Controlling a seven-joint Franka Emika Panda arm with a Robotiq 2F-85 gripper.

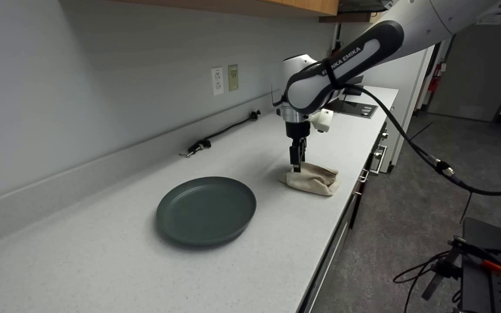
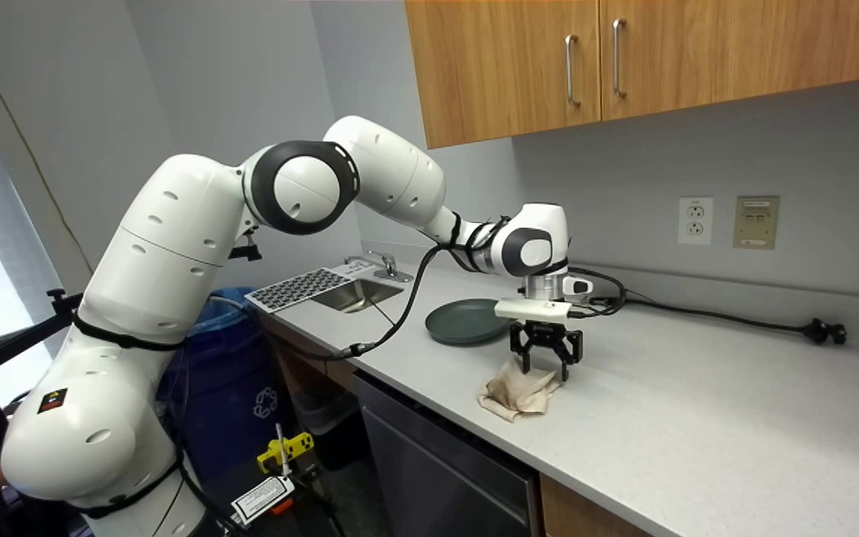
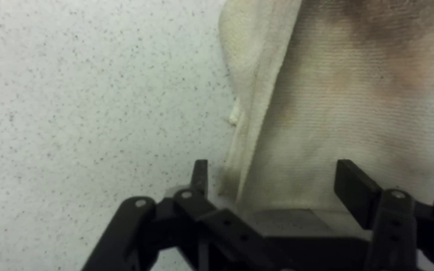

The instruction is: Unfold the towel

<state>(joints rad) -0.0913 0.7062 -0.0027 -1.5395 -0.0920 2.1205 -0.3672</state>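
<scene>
Pincer spread wide at the bottom of the wrist view, nothing clamped. Fingers straddle a folded-over edge: left-of-frame one over bare speckled desk, right-of-frame one over cloth. Can't tell if the tips touch.

Cream towel just beneath, lower centre-right in an exterior view, lying bunched. Wrist view: a doubled strip runs from top centre down toward the pincer, flatter ribbed face to its right with brownish patches (stain or shadow, unclear), another crease across the bottom. Layer count not readable.

Progress, my read: early. Pincer is placed at the towel, that's about it. Left to do: pinch one layer, lift, pull it over, lay flat. Towel reads as folded and crumpled in both exterior views, so no unfolding to claim. That strip looks the likely layer to take; grabbing several would probably drag the whole bundle.

Farther back in an exterior view: round dark green plate, mid-frame, apart from the towel, no role in the job. White two-socket wall outlet beyond, right side of frame, also no role.
</scene>
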